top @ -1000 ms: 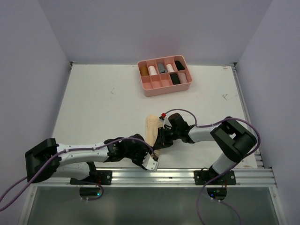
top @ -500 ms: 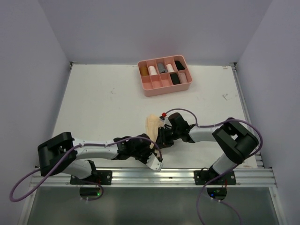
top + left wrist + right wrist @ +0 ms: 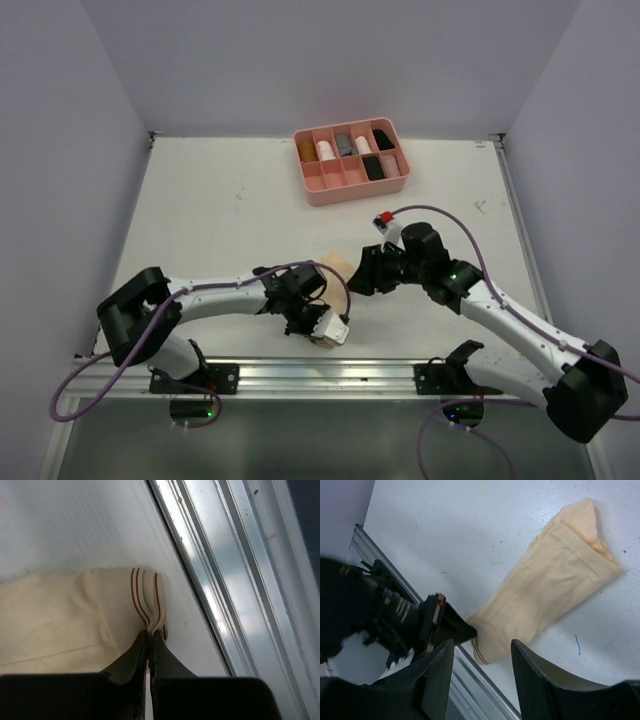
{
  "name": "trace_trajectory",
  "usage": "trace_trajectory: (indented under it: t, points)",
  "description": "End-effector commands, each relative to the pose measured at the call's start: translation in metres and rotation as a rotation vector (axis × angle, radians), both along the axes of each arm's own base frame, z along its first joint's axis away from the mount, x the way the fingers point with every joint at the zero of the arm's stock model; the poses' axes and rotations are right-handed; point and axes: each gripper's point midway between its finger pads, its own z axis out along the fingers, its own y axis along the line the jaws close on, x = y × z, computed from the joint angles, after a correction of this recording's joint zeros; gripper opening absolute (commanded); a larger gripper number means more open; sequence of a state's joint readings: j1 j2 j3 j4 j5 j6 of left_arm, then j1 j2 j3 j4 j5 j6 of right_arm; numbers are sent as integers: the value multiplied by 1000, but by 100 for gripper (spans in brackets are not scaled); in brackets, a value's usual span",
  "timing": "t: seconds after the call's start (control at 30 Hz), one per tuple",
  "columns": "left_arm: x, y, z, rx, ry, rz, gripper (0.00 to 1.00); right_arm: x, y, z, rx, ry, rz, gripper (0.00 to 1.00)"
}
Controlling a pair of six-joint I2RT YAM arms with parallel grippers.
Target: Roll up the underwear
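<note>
— Top view: where's the tan underwear (image 3: 337,267)?
— Flat, just beyond the rail (image 3: 400,372). My left gripper (image 3: 318,312) reaches low along the rail, and my right gripper (image 3: 365,275) hangs higher up, near the cloth.
— Left wrist?
— Jaws pinched on the waistband (image 3: 145,595), to start the roll, I reckon.
— Right wrist?
— Jaws apart, empty, tilted towards the rail.

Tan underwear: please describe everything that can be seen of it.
The tan underwear is soft, pale cloth folded into a long strip, lying flat on the white table. Its near end, a cream waistband with red-brown stripes, lies beside the metal rail. The left fingers pinch that end shut. Nothing else touches it.
</note>
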State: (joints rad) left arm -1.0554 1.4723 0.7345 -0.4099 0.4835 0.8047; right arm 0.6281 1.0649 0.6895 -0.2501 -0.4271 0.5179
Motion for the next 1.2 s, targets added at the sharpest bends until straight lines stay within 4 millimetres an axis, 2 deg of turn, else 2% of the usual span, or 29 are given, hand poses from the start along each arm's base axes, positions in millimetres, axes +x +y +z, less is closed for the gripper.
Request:
trace_trajectory:
  t: [0.0, 0.03, 0.1, 0.17, 0.2, 0.23, 0.3, 0.37, 0.5, 0.53, 0.63, 0.67, 0.7, 0.73, 0.77, 0.8, 0.83, 0.9, 0.97, 1.07, 1.17]
  points:
    - [-25, 32, 9, 151, 332, 52, 0, -27, -29, -16, -116, 20, 22, 53]
    - [-28, 31, 8, 165, 415, 56, 0, -32, -32, -6, -91, -15, 24, 52]
    - [-17, 28, 16, 172, 475, 76, 0, -39, -39, -7, -101, -28, 29, 52]
    - [-11, 24, 13, 185, 583, 122, 0, -47, -45, -7, -127, -45, 65, 52]
    - [-5, 19, 21, 189, 619, 130, 0, -48, -46, -4, -132, -58, 74, 53]
    - [-6, 17, 15, 207, 687, 146, 0, -50, -44, 0, -119, -66, 84, 54]
    - [9, 10, 17, 197, 734, 188, 0, -53, -41, 7, -109, -89, 100, 55]
    - [15, 12, 10, 231, 813, 241, 0, -58, -38, 13, -94, -105, 131, 56]
    - [33, 7, 2, 270, 904, 296, 0, -66, -30, 15, -103, -125, 182, 57]
    - [35, 7, -7, 286, 933, 308, 0, -74, -24, 13, -118, -129, 217, 58]
    - [49, 8, -15, 299, 944, 345, 0, -72, -16, 2, -235, -167, 247, 59]
    - [53, 9, -18, 305, 951, 365, 0, -82, -11, -1, -288, -198, 305, 60]
    - [56, 9, -20, 305, 947, 370, 0, -74, -6, 5, -327, -245, 304, 61]
    - [57, 10, -24, 321, 950, 377, 0, -73, -2, -4, -388, -258, 346, 62]
    - [59, 11, -26, 329, 951, 392, 0, -76, 5, -6, -413, -283, 387, 63]
    - [61, 10, -29, 333, 951, 394, 0, -71, 11, -3, -431, -323, 392, 68]
    - [61, 10, -31, 338, 953, 397, 0, -74, 17, -12, -466, -345, 450, 70]
    - [62, 11, -36, 353, 962, 409, 0, -66, 30, -13, -480, -416, 484, 75]
    - [62, 12, -38, 369, 972, 417, 0, -66, 46, -22, -497, -451, 530, 77]
    - [61, 16, -45, 397, 985, 422, 0, -71, 63, -39, -521, -496, 591, 78]
    - [61, 18, -47, 400, 989, 437, 0, -68, 74, -54, -552, -555, 620, 80]
